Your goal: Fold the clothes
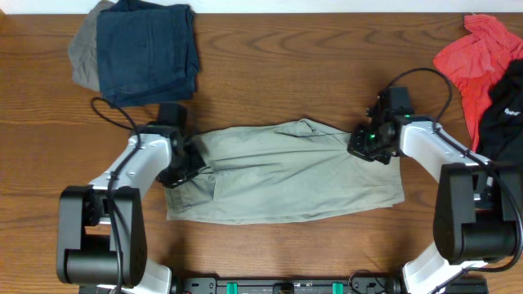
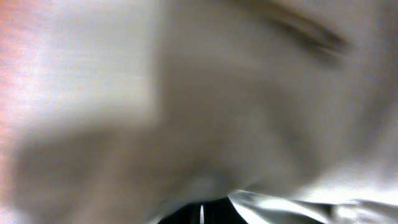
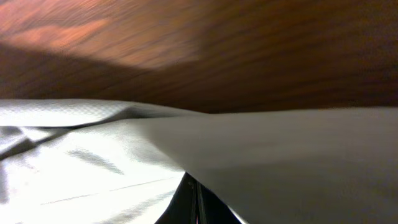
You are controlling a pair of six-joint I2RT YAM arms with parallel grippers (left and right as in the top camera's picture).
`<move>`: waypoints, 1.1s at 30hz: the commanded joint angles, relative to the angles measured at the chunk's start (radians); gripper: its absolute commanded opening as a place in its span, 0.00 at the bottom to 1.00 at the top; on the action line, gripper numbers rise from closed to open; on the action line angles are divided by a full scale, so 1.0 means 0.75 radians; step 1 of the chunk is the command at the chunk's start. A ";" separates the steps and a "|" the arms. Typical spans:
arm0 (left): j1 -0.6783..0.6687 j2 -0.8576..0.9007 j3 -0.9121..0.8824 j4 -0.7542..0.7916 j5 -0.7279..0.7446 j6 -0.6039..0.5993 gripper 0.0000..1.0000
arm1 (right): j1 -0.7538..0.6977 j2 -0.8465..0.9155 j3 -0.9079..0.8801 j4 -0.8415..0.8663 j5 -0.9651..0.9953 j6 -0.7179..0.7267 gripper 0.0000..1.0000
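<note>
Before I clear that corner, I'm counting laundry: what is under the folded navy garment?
A grey garment sticks out from under the navy garment at its left edge. The rest, and anything else beneath, is covered.

The shorts (image 1: 286,175) are seen in a plain, pale khaki-grey, lighter and almost silvery in the wrist views. The table (image 1: 327,73) is shown in warm brown wood grain. At the far left a folded garment (image 1: 147,49) is coloured dark navy, with a grey cloth (image 1: 80,53) under it. At the far right a shirt (image 1: 470,61) is red, and a black cloth (image 1: 507,114) beside it is marked with small white lettering.
</note>
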 commanded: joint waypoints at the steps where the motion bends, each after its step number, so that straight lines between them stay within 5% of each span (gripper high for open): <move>1: 0.052 -0.043 0.032 -0.077 -0.096 0.013 0.06 | -0.079 -0.064 -0.030 -0.033 0.255 -0.003 0.09; 3: 0.050 -0.114 0.069 -0.124 -0.056 0.013 0.06 | -0.080 -0.165 -0.023 -0.072 0.255 -0.024 0.26; 6: 0.051 -0.237 0.107 -0.182 -0.020 0.013 0.07 | -0.080 -0.317 -0.003 -0.142 0.256 -0.069 0.76; 8: 0.051 -0.319 0.111 -0.203 -0.016 0.013 0.28 | -0.086 -0.424 0.007 -0.191 0.260 -0.097 0.92; 9: 0.051 -0.375 0.111 -0.223 -0.016 0.013 0.54 | -0.096 -0.485 0.007 -0.219 0.268 -0.096 0.99; 11: 0.051 -0.434 0.111 -0.249 -0.016 0.015 0.80 | -0.121 -0.553 0.007 -0.258 0.287 -0.096 0.99; 15: 0.051 -0.500 0.111 -0.318 -0.016 0.023 0.96 | -0.215 -0.589 0.005 -0.335 0.351 -0.113 0.99; 29: 0.051 -0.468 0.033 -0.370 -0.016 0.022 0.98 | -0.558 -0.196 -0.027 -0.314 -0.098 -0.507 0.99; 33: 0.051 -0.467 0.033 -0.370 -0.015 0.022 0.98 | -0.557 -0.074 -0.027 -0.329 -0.262 -0.561 0.89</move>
